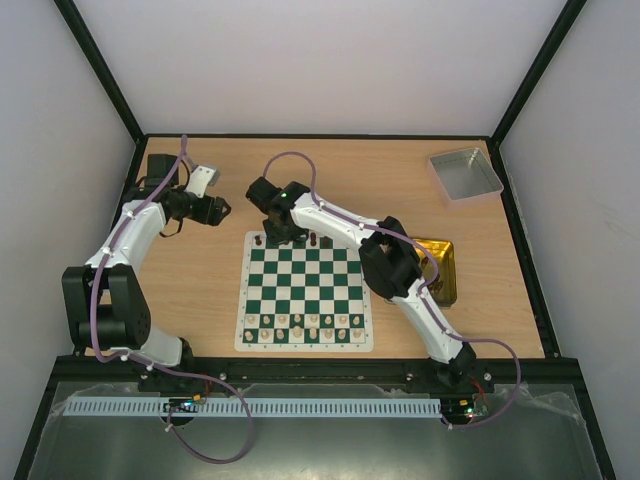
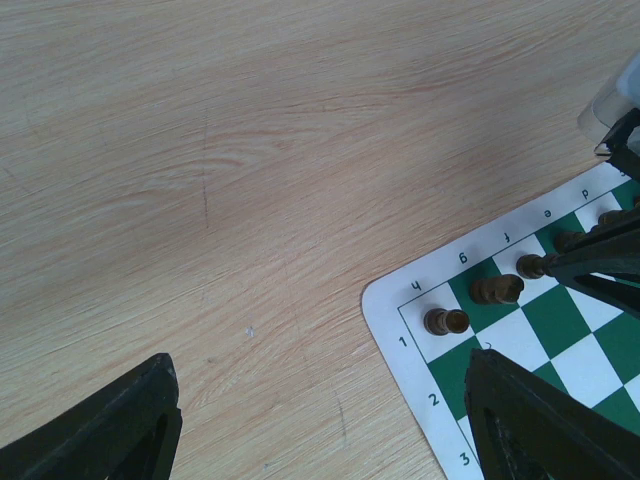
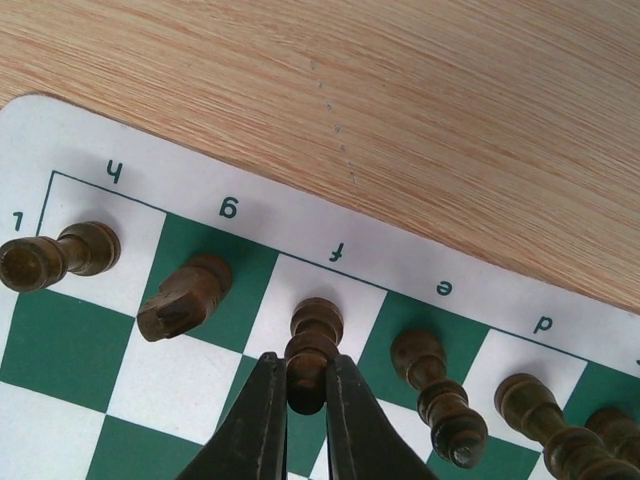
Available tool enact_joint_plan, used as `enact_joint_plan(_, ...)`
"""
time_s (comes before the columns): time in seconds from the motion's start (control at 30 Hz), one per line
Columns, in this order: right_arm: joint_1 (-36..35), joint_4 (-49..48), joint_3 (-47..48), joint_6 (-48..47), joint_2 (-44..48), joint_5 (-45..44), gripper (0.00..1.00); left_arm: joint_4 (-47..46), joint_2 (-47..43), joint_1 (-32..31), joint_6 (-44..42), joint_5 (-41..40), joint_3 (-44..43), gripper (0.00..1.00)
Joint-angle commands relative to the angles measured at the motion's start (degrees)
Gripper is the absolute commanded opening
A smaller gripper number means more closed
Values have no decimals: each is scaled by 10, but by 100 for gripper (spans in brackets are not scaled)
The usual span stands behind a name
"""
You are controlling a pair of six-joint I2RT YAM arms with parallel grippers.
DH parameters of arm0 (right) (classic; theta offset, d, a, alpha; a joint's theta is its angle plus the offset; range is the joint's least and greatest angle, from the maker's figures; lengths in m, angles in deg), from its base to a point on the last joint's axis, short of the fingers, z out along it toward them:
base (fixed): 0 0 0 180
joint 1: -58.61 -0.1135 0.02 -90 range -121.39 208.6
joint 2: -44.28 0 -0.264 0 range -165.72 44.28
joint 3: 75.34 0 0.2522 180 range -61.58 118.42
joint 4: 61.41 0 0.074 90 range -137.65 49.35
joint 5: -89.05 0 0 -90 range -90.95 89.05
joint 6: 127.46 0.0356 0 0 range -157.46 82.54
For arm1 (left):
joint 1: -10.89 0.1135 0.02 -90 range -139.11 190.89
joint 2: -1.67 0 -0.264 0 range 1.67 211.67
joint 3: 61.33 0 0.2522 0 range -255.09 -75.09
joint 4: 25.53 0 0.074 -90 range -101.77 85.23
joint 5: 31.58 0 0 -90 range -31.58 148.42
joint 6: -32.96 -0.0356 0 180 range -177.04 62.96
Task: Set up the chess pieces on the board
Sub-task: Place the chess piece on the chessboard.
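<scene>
The green and white board (image 1: 305, 285) lies mid-table. Dark chess pieces stand along its far row: a rook (image 3: 60, 255) on h, a knight (image 3: 185, 297) on g, a bishop (image 3: 313, 345) on f, and taller pieces on e (image 3: 435, 385) and d (image 3: 535, 410). My right gripper (image 3: 306, 362) is shut on the bishop's upper part, and the bishop's base is on the f square. My left gripper (image 2: 320, 420) hangs open over bare wood off the board's far left corner (image 2: 400, 300), holding nothing. The left wrist view also shows the rook (image 2: 445, 321) and knight (image 2: 497, 290).
Cream pieces (image 1: 305, 325) fill the board's two near rows. A gold tin (image 1: 440, 270) lies right of the board, partly under my right arm. A grey tray (image 1: 465, 173) sits at the far right corner. Black frame posts edge the table.
</scene>
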Motion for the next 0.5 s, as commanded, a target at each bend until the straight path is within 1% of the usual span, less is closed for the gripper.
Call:
enact_joint_plan(0.0,-4,19,-4,-2,12,-12,8,1,7,2,-1,9,4,78)
enact_joint_plan(0.1,-4,18,-6,-1,11,-11,11,1,8,2,-1,9,5,78)
enact_joint_plan(0.37,-4,13,-10,0,14,-6,12,1,8,2,-2,10,6,78)
enact_joint_plan(0.47,-4,11,-10,0,14,-2,14,1,9,2,-2,11,7,78)
